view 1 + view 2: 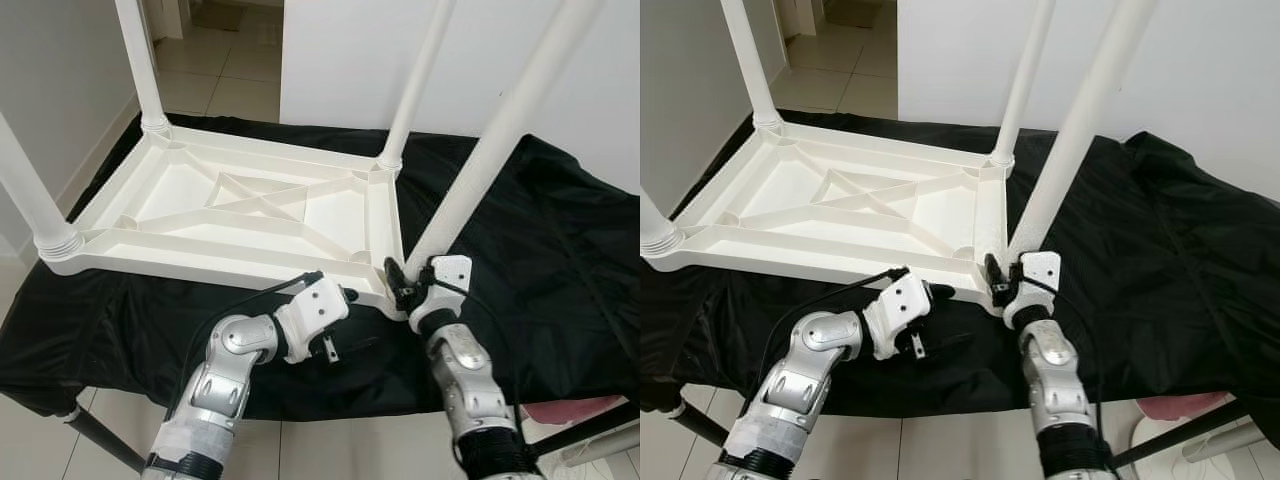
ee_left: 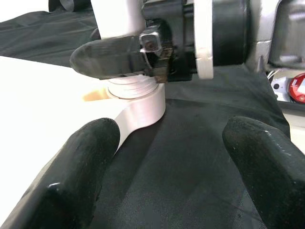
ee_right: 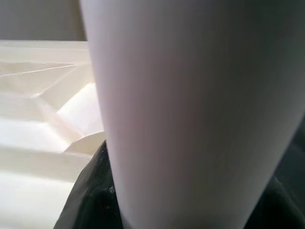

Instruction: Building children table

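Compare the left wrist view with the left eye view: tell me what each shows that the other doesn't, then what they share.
Left wrist view alone: a close look at the threaded base of the near leg at the corner socket, with the right gripper's finger pressed against it, framed by the left gripper's open fingers.

Left eye view alone: the whole upturned white table top with four legs, both silver arms, and the tiled floor.

Both: the right gripper at that leg, on the black cloth.
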Controlling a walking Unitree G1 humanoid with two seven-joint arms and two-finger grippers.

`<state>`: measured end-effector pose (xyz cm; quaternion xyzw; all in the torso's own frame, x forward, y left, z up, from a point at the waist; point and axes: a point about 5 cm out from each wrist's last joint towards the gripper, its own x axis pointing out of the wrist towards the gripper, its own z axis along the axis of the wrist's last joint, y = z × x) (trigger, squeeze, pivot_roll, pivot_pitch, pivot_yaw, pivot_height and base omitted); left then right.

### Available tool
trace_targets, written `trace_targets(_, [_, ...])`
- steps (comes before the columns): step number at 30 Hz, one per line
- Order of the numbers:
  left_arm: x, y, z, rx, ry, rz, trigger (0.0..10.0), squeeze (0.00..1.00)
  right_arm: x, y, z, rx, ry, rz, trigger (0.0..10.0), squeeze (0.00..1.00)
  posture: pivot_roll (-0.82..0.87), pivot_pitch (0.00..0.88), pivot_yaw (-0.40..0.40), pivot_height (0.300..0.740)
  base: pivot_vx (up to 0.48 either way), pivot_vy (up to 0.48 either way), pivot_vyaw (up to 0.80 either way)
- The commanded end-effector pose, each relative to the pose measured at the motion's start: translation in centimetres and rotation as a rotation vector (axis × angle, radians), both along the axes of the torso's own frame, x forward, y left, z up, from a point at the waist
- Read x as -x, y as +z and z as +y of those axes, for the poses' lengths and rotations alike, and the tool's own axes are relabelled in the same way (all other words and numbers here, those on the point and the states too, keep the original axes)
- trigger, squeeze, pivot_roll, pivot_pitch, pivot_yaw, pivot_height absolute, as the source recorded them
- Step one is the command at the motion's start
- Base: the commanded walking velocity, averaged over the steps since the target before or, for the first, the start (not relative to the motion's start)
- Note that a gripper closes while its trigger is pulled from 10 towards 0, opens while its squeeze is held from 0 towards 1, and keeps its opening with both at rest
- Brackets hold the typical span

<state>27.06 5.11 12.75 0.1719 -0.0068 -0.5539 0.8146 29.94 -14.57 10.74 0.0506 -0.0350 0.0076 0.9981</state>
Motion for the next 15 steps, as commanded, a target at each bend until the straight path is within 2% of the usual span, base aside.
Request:
trace_targets(1, [-1.1, 0.2, 0.2, 0.043, 0.214, -0.061, 10.0, 0.00, 0.7, -1.8, -0.3, -0.049, -0.146, 0.099, 10.0, 0.00, -0.01, 0.000, -0.088, 0.740, 0.000, 0.000, 0.00])
trace_targets(3, [-1.0, 0.2, 0.2, 0.046, 0.217, -0.061, 10.0, 0.00, 0.9, -1.7, 0.5, -0.081, -0.181, 0.105, 10.0, 0.00, 0.00, 0.000, -0.093, 0.740, 0.000, 0.000, 0.00])
trace_targets(6, [-1.0, 0.2, 0.2, 0.047, 0.217, -0.061, 10.0, 0.00, 0.9, -1.7, 0.7, -0.087, -0.186, 0.106, 10.0, 0.00, 0.00, 0.000, -0.093, 0.740, 0.000, 0.000, 0.00])
trace_targets(7, [-1.0, 0.2, 0.2, 0.051, 0.218, -0.059, 10.0, 0.00, 0.9, -1.6, 1.3, -0.077, -0.166, 0.105, 10.0, 0.00, -0.01, 0.000, -0.092, 0.740, 0.000, 0.000, 0.00])
trace_targets(15, [-1.0, 0.4, 0.1, 0.053, 0.217, -0.063, 10.0, 0.00, 0.8, -1.2, 1.3, -0.032, -0.176, 0.092, 10.0, 0.00, 0.00, 0.000, -0.091, 0.740, 0.000, 0.000, 0.00])
